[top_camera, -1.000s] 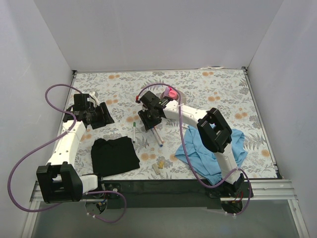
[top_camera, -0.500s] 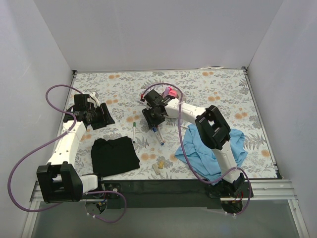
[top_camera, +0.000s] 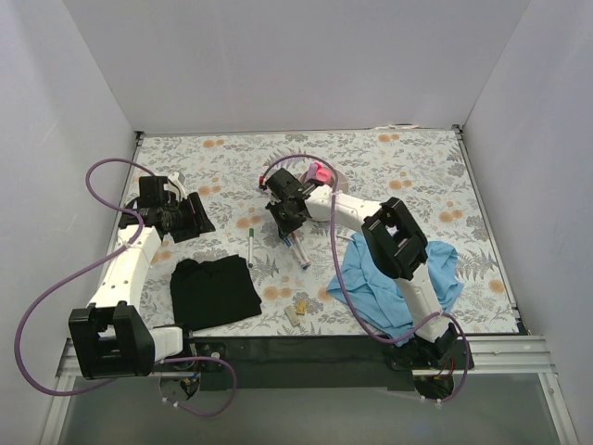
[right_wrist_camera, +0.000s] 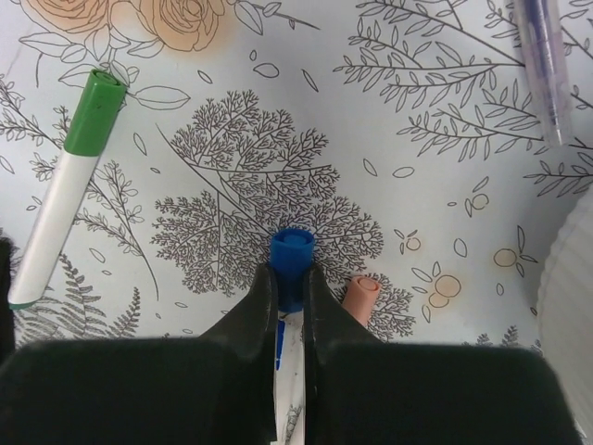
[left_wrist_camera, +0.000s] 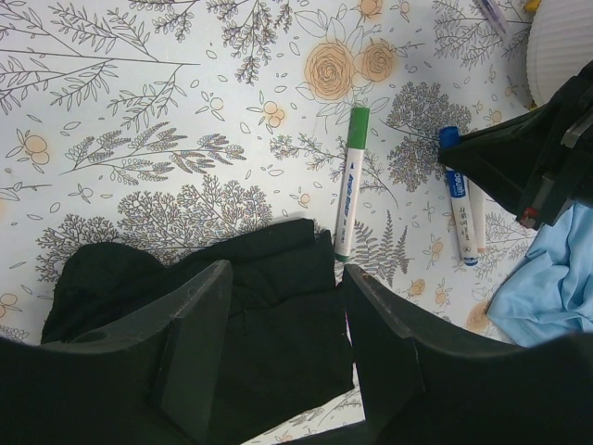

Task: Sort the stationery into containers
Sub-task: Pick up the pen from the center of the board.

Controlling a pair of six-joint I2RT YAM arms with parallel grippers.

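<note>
My right gripper (right_wrist_camera: 289, 278) is shut on a blue-capped white marker (right_wrist_camera: 292, 248), gripping it by the cap, low over the floral table. In the top view it (top_camera: 289, 219) is at mid table. A peach pen (right_wrist_camera: 359, 297) lies right beside the marker. A green-capped marker (right_wrist_camera: 65, 185) lies to the left and a purple pen (right_wrist_camera: 542, 65) far right. The white organiser (left_wrist_camera: 561, 46) is just beyond, with a pink highlighter (top_camera: 321, 172) in it. My left gripper (left_wrist_camera: 283, 287) is open and empty above the black cloth (left_wrist_camera: 185, 297).
A blue cloth (top_camera: 398, 287) lies near right, under the right arm. The black cloth (top_camera: 215, 290) lies near left. Two small pale eraser blocks (top_camera: 296, 309) sit near the front edge. Grey walls close in three sides.
My right gripper has come down and slightly away from the front, onto the blue-capped marker. The left arm has not moved.
</note>
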